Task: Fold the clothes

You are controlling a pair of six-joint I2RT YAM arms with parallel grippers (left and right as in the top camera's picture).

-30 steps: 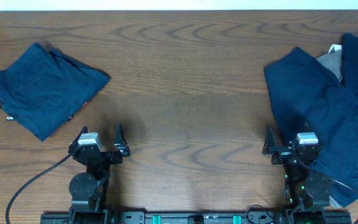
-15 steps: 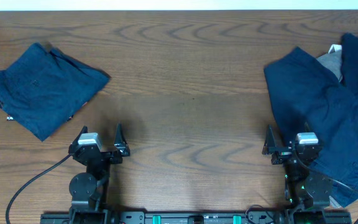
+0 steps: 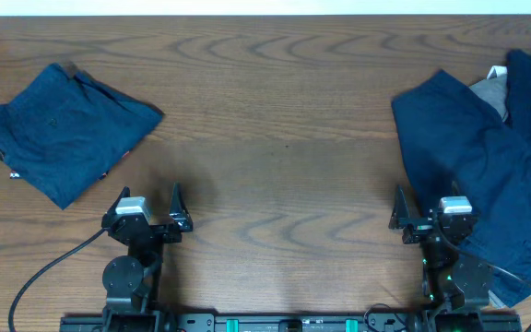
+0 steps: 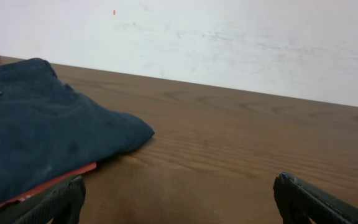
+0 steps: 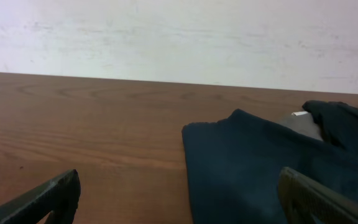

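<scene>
- At 10 o'clock on the worktop (image 3: 275, 138) lies a folded navy garment (image 3: 67, 134), squared into a thick, flat packet with one corner pointing toward 4 o'clock.
- From the left wrist, that packet (image 4: 36, 137) fills the 9 o'clock side, and a thin red edge (image 4: 55, 180) shows along its near fold.
- At 3 o'clock sits the unfolded pile (image 3: 487, 175), made of navy cloth spread loose and creased. It runs down to 5 o'clock and off the worktop's right edge.
- A grey garment (image 3: 491, 92) peeks out between two navy layers at the pile's 12 o'clock end, and only a small patch of it is visible.
- From the right wrist, the pile (image 5: 260, 168) lies ahead toward 3 o'clock, with the grey patch (image 5: 303, 124) at its far side.
- The left jaws, at 7 o'clock, stand wide and hold nothing. One finger (image 4: 55, 202) sits just short of the packet, apart from it.
- The right jaws, at 5 o'clock, also stand wide and hold nothing. The inner finger is just beside the pile's edge, and I cannot tell whether it touches the cloth.
- A black cable (image 3: 44, 267) curves away from the left gripper toward 8 o'clock.
</scene>
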